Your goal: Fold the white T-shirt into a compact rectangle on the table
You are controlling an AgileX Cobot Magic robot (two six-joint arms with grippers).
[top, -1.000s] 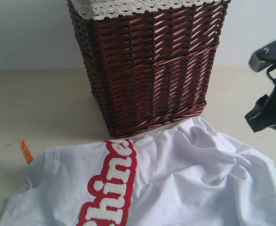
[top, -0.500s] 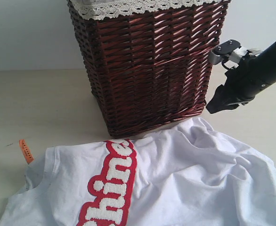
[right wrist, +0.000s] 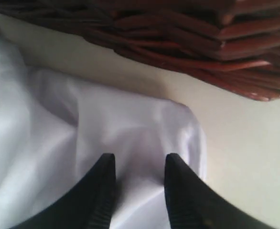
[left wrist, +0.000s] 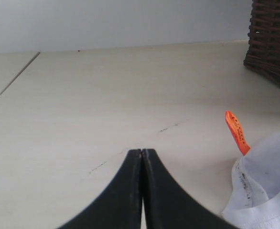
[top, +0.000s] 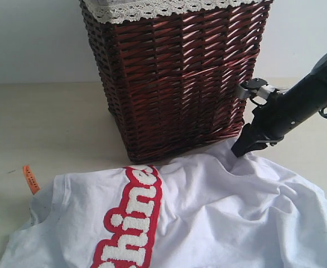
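In the exterior view the white T-shirt (top: 225, 206) lies rumpled on the table (top: 52, 123) before the wicker basket (top: 174, 72). The right gripper (top: 239, 149), high at the frame's edge a second ago, has come down onto the shirt's far corner, apparently to take it for a first fold. The left wrist view shows the left gripper (left wrist: 141, 152) pressed together over bare table near the orange neck tag (left wrist: 237, 131). In the right wrist view the fingers (right wrist: 104, 191) stand spread astride the corner cloth, so the next move calls for pinching it and lifting clear of the basket.
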